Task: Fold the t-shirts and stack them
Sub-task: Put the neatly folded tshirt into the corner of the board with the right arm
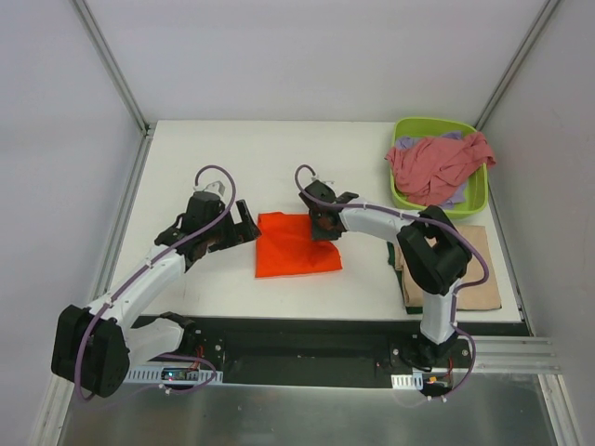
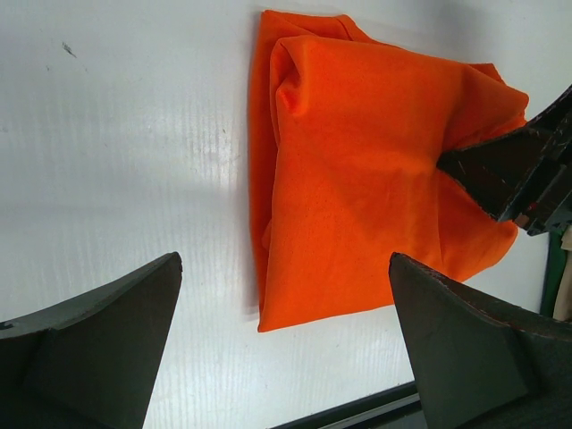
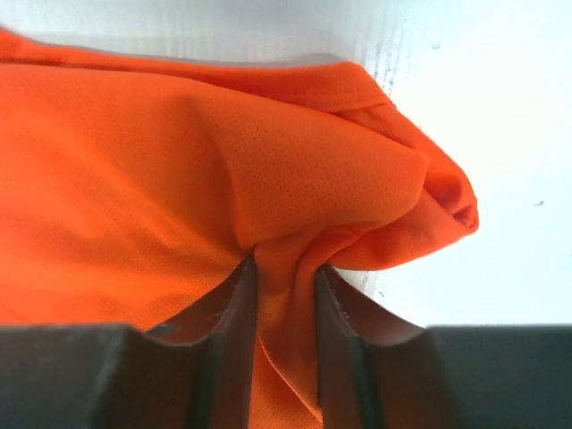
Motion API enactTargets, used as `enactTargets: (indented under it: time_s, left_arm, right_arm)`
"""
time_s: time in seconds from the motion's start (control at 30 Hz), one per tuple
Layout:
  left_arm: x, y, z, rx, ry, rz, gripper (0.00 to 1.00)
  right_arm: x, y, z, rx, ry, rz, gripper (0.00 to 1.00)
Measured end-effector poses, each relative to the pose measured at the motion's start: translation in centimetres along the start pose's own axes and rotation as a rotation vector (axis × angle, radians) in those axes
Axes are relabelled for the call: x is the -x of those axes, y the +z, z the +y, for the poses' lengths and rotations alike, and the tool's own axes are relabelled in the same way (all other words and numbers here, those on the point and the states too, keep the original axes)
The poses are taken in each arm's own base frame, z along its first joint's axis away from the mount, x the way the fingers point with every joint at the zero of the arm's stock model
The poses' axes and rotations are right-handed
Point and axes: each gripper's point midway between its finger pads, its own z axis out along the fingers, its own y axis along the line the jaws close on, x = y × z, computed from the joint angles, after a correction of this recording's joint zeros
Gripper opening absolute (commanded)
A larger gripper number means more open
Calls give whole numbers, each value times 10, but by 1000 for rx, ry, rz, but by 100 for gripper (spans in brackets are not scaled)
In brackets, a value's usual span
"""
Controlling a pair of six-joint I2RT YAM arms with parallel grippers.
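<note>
A bright orange t-shirt point(image 1: 296, 246) lies folded into a rough rectangle at the middle of the white table. My right gripper point(image 1: 325, 223) is at the shirt's far right corner. In the right wrist view its jaws point(image 3: 284, 268) are shut on a pinched ridge of the orange cloth point(image 3: 179, 179), which bunches up between the fingers. My left gripper point(image 1: 244, 228) hovers just left of the shirt, open with nothing between its fingers point(image 2: 134, 313). The left wrist view shows the orange shirt point(image 2: 375, 170) ahead and the right gripper point(image 2: 518, 174) on its far edge.
A lime-green tub point(image 1: 428, 121) at the back right holds a crumpled dusty pink shirt point(image 1: 432, 165) over a lavender one point(image 1: 456, 197). A folded tan shirt point(image 1: 474, 269) lies at the right, beside the right arm's base. The table's front edge runs close below the orange shirt.
</note>
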Motion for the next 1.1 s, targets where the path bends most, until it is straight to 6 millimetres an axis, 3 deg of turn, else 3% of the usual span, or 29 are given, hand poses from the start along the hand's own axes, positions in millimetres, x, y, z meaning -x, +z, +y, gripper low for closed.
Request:
enactTargets:
  time_s: [0.17,0.3,0.43,0.8,1.1]
  left_arm:
    - [3,-6,-2,-11,2,-18,99]
    - [6,-11,-2,-11,7,-43,99]
    - [9,-15,2,2,11,-76,99]
    - [9,-22,15,50,23,-118,99]
    - [16,-33,26,99,27,-178,99]
  right_arm:
    - [-2,-4,0,18,-42,-6,0]
    - [-17,-19,-21,-7,-118,18,0]
    - [-31,-45,-59,-94,-203,18,0]
    - [-18,-118,-160,-516,-376,-55,0]
    - [-7,-164,-191,-663,-450,-65,0]
